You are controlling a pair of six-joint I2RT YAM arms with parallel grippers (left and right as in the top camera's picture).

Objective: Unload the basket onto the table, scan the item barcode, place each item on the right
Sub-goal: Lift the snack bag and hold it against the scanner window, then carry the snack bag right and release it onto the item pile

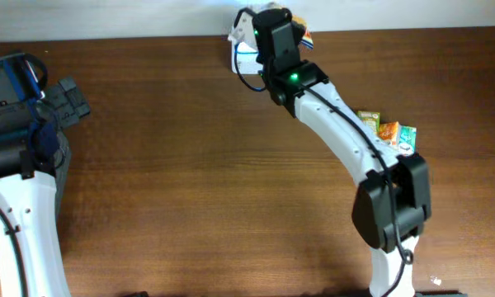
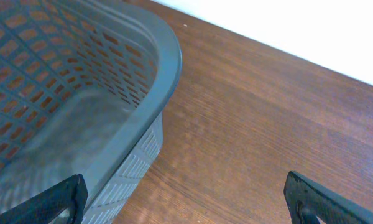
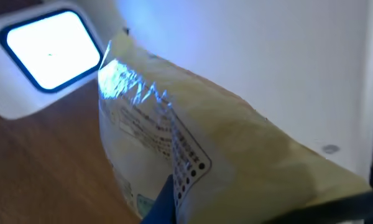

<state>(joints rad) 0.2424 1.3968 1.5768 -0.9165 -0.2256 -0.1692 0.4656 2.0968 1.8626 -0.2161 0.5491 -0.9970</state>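
Overhead view: the right gripper, clenched on a pale yellow packet, reaches to the far edge of the wooden table. The packet is tilted, just beside the glowing window of the white scanner. The left gripper hangs with jaws spread wide above the rim of a grey basket.

Left arm, white shell with black joints: bent at near left, wrist raised. Left hand, black, two-fingered: spread wide, fingertips far apart. Right arm, same build: stretched diagonally to far edge. Right hand: closed on pale yellow crinkled packet.
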